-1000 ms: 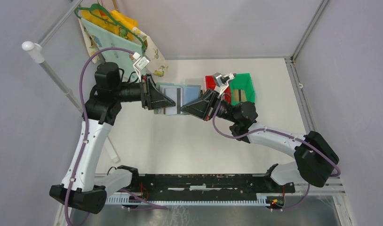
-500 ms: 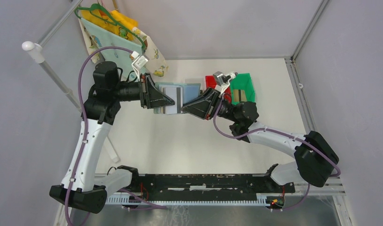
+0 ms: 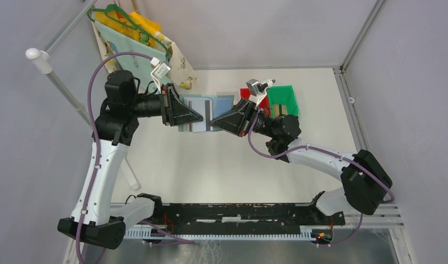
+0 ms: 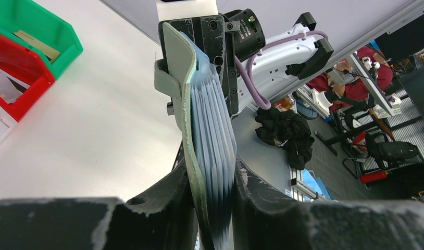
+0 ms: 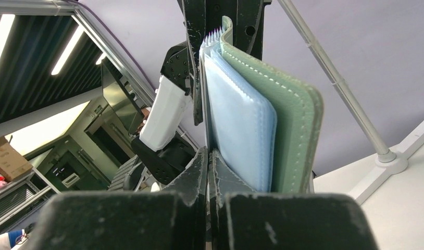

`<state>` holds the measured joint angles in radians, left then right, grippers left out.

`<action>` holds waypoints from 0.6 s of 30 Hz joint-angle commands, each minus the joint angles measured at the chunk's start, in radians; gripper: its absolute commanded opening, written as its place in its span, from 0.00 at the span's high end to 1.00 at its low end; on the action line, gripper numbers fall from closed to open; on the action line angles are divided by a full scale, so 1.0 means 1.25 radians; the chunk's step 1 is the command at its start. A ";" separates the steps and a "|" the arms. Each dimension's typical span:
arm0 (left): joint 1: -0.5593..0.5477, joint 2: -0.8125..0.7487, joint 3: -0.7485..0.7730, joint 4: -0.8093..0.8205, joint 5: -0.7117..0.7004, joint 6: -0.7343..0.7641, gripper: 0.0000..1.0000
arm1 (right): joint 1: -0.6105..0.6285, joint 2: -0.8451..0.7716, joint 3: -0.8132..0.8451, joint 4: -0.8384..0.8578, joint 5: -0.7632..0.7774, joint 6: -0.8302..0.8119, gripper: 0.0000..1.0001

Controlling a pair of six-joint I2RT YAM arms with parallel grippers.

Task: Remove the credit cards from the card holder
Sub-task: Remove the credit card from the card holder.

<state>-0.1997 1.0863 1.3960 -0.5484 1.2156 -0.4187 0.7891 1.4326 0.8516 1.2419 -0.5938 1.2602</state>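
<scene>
Overhead cam looks down on the whole table [image 3: 222, 170]. Both wrist cams sit super close, facing each other, sharing the card holder [image 4: 210, 130].

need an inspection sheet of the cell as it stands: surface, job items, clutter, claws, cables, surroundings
Surface: white table; no spills seen.
Job's things: card holder held up between both claws, clear pockets fanned; a grey card with a dark stripe shows inside it; no card seen pulled free.
Clutter: green bin and red bin at the far side; a tan flat piece lies in the green one, cannot tell if it is a card.
Claws: left claw shut on the card holder; right claw shut at its opposite edge, on a pocket or a card, cannot tell.
Cables: purple cable loops along each arm; no snag seen.
Surroundings: grey walls; green hanger with clothing, far left.
</scene>
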 commanded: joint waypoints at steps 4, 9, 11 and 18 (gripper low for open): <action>-0.006 -0.011 0.043 -0.005 0.073 -0.005 0.64 | -0.027 -0.078 -0.063 0.063 0.060 -0.011 1.00; -0.006 -0.011 0.040 -0.013 0.059 -0.002 0.63 | -0.025 -0.080 -0.072 0.062 0.065 -0.016 1.00; -0.006 -0.008 0.041 -0.015 0.051 -0.001 0.63 | -0.024 -0.078 -0.064 0.057 0.061 -0.018 1.00; -0.007 0.005 0.061 -0.032 0.062 0.008 0.74 | -0.024 -0.099 -0.058 -0.008 0.066 -0.064 1.00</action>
<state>-0.2092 1.0958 1.4063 -0.5964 1.2320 -0.4175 0.7704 1.3491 0.7628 1.2350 -0.5392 1.2247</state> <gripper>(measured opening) 0.337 0.004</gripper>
